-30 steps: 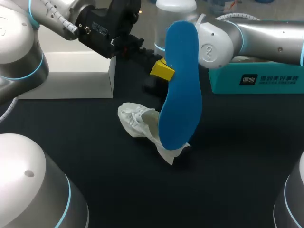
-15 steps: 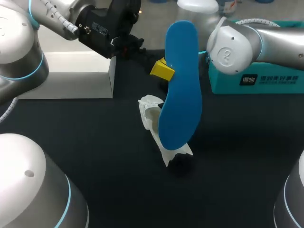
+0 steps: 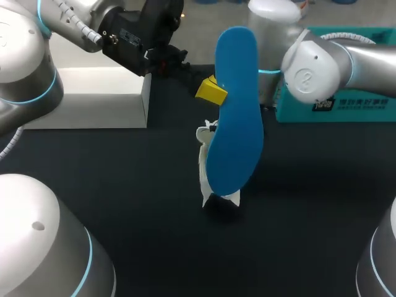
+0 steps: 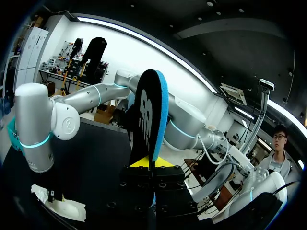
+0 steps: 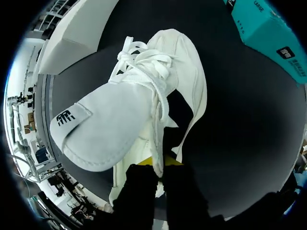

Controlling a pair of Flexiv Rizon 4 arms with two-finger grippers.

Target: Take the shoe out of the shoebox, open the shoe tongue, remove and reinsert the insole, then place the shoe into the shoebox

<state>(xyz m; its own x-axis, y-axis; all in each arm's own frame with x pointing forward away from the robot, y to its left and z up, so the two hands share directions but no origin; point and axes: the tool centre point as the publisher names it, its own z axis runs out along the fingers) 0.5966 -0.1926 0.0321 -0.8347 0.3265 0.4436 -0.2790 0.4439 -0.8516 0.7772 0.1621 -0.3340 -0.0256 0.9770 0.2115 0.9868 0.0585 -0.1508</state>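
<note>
Insole held up, shoe being turned to take it back.
The teal shoebox sits upper right. The white shoe, mid-frame, is pinched at its collar by the right gripper. The blue insole stands clamped in the left gripper. Line the shoe's opening up under the insole's tip before lowering. Within the last second the shoe has swung edge-on.

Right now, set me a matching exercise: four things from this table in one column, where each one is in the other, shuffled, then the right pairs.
1. blue insole
2. white shoe
3. teal shoebox
4. white box

A. far side of the table, at my right
B. pinched in the right gripper
C. far side of the table, at my left
D. held upright in the left gripper

Pairs: 1-D, 2-B, 3-A, 4-C.
</note>
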